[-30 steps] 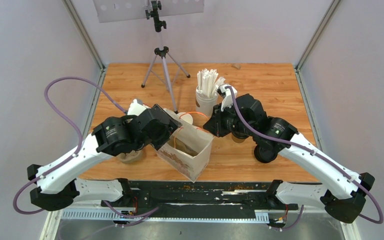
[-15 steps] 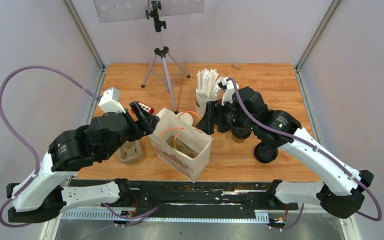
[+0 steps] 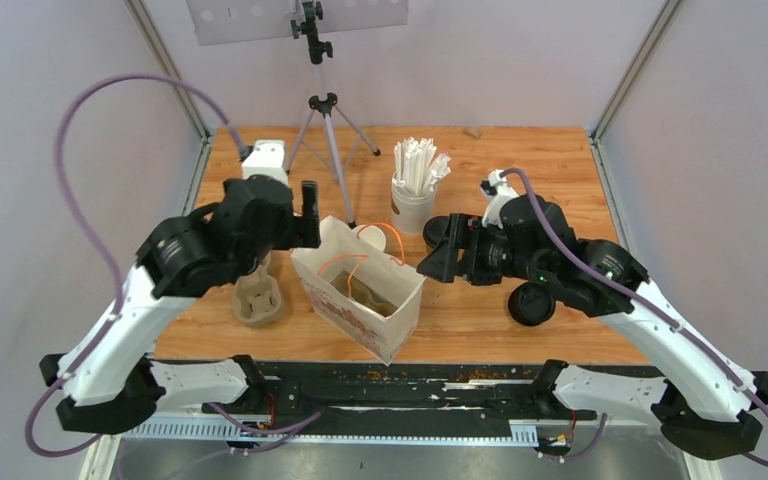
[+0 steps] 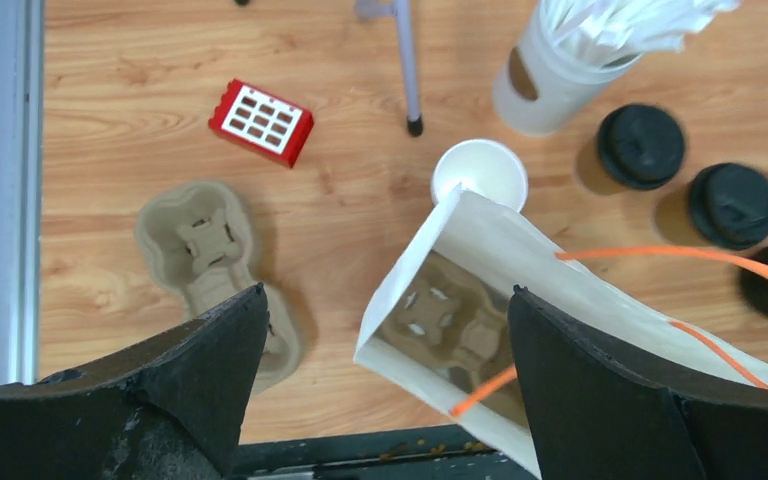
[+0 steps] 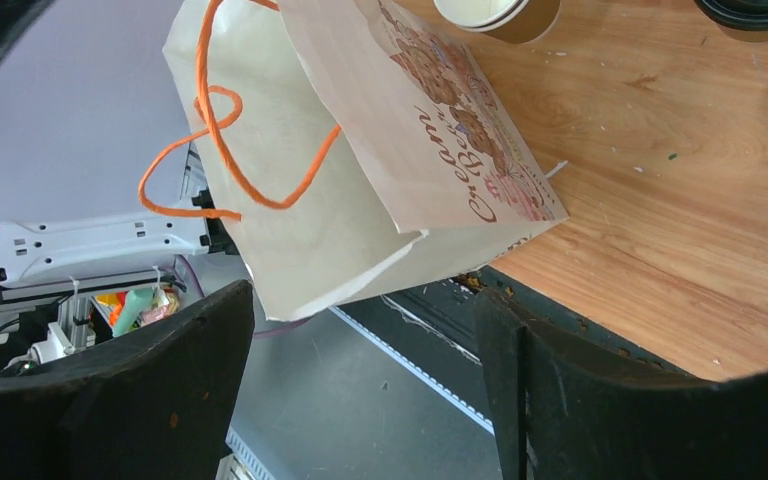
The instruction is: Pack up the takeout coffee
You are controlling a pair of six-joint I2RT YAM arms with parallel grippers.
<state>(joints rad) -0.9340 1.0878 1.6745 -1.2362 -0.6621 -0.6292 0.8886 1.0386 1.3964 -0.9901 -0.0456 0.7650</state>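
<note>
Left fingers (image 4: 160,390) and right fingers (image 5: 580,400) spread, empty; I see the bag (image 3: 360,320) between, tripod leg (image 3: 338,170) at twelve o'clock, lidded cups (image 4: 640,145) at two.

Two lidded coffee cups (image 4: 640,145) are sitting by one open cup (image 4: 480,172), two cup trays (image 4: 210,245), one paper bag (image 4: 520,262), one straw cup (image 4: 550,85), one red block (image 4: 261,122)

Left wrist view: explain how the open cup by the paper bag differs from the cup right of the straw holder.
The open cup has no lid and shows its white inside; the lidded cup is capped in black. The open cup stands right beside the paper bag; the lidded cup stands clear of it. Both stand upright on the table, unpacked.
</note>
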